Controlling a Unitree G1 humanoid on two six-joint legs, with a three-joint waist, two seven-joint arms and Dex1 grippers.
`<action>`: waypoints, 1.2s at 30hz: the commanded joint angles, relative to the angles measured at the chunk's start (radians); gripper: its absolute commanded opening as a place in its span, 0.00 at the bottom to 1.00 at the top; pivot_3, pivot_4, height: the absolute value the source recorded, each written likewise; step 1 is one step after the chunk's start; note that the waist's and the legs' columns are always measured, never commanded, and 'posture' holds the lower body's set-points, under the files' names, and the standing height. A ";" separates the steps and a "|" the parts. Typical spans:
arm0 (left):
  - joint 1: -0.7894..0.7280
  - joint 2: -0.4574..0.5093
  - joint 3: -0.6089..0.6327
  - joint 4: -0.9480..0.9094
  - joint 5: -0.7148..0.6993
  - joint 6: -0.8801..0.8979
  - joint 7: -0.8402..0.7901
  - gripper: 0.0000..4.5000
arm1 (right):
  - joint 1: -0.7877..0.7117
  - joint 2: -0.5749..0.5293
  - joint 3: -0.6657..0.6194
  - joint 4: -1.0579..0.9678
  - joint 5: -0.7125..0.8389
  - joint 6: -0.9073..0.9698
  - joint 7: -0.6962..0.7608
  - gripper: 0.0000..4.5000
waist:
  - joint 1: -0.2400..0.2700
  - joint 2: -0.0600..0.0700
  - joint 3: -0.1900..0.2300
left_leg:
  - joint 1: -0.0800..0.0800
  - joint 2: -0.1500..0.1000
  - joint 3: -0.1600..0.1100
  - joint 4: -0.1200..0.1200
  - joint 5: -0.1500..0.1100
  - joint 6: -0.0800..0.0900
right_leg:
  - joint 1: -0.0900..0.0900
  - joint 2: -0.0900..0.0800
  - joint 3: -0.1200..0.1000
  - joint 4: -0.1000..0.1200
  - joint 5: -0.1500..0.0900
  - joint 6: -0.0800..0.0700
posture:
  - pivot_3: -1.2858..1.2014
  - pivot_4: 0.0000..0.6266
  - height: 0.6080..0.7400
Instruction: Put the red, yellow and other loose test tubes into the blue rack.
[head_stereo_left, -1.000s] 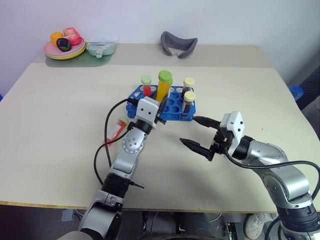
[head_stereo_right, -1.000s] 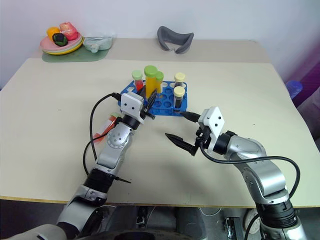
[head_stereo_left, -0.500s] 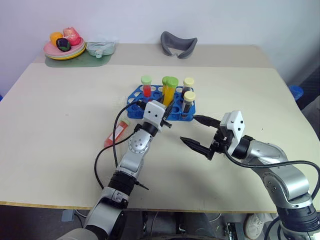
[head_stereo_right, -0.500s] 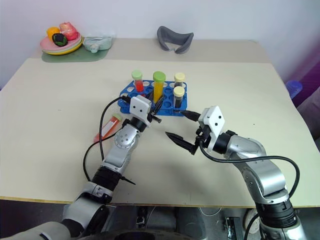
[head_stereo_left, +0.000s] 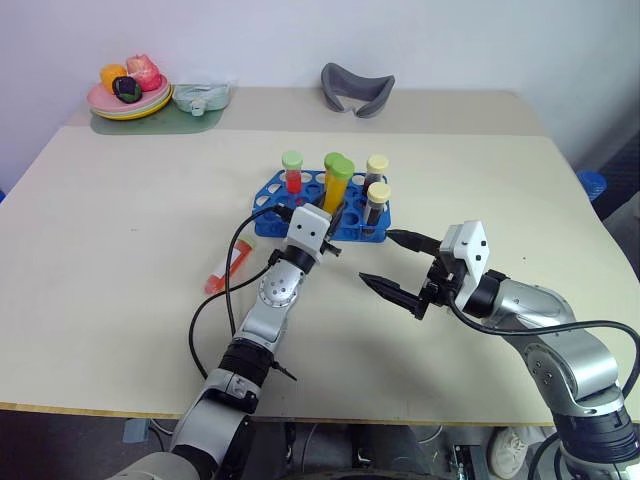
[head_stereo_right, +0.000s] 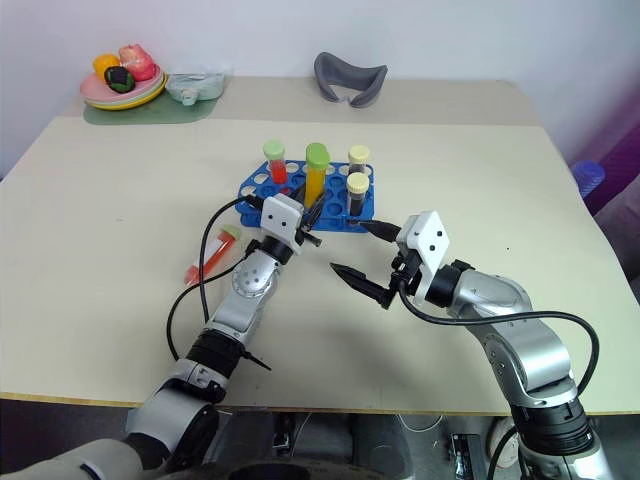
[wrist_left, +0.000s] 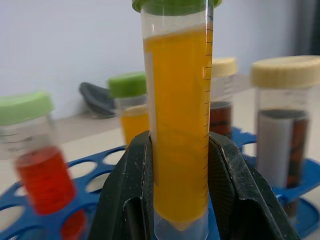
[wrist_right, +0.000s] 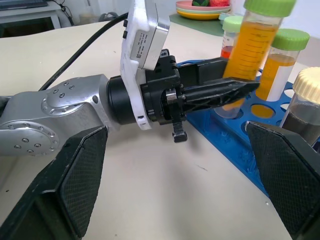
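Blue rack (head_stereo_left: 322, 207) sits a little toward the far edge of the table (head_stereo_left: 120, 300), and it's filling up nicely! Standing in it are a green-capped red tube (head_stereo_left: 293, 172), a green-capped yellow tube (wrist_left: 131, 112) at the back, and two cream-capped dark tubes (head_stereo_left: 378, 203), so a good share of the job looks done.

Right now it's all about the tall yellow tube (wrist_left: 179, 125). The left end effector (wrist_left: 180, 190) is pinching it low on the barrel, fingers (wrist_left: 131, 185) pressed against both sides, tube upright, its tip right at the near edge of the rack, in or just above a hole. Whether it's fully seated I can't tell; it looks like the insertion step, not yet released.

Over to the right end effector (head_stereo_left: 393, 264): spread wide, holding nothing, touching nothing, hovering above the table just off the rack's near right corner.

What's left? One red tube with a green cap (head_stereo_left: 227, 267) lies on its side on the table, to the left of the rack and well toward the left arm. My read: let go of the yellow one, then fetch that last straggler.
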 joint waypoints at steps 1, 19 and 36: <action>-0.018 -0.006 0.005 -0.007 0.012 -0.021 0.010 0.20 | -0.010 0.009 -0.014 -0.039 0.009 -0.013 -0.005 1.00 | 0.000 0.000 0.000 | 0.000 0.000 0.000 0.000 0.000 0.000 | 0.000 0.000 0.000 0.000 0.000 0.000 | 0.52 0.24 0.96; -0.018 -0.033 0.012 0.011 -0.015 -0.025 -0.035 0.20 | -0.005 0.010 -0.015 -0.037 0.006 -0.015 -0.002 1.00 | -0.001 0.000 0.000 | 0.000 0.000 0.000 0.000 0.000 0.000 | 0.000 0.000 0.000 0.000 0.000 0.000 | 0.52 0.24 0.96; -0.018 -0.031 0.015 0.027 -0.002 -0.026 -0.014 0.20 | -0.007 0.012 -0.012 -0.038 0.008 -0.014 -0.001 1.00 | -0.001 0.000 0.000 | 0.000 0.000 0.000 0.000 0.000 0.000 | 0.000 0.000 0.000 0.000 0.000 0.000 | 0.52 0.24 0.96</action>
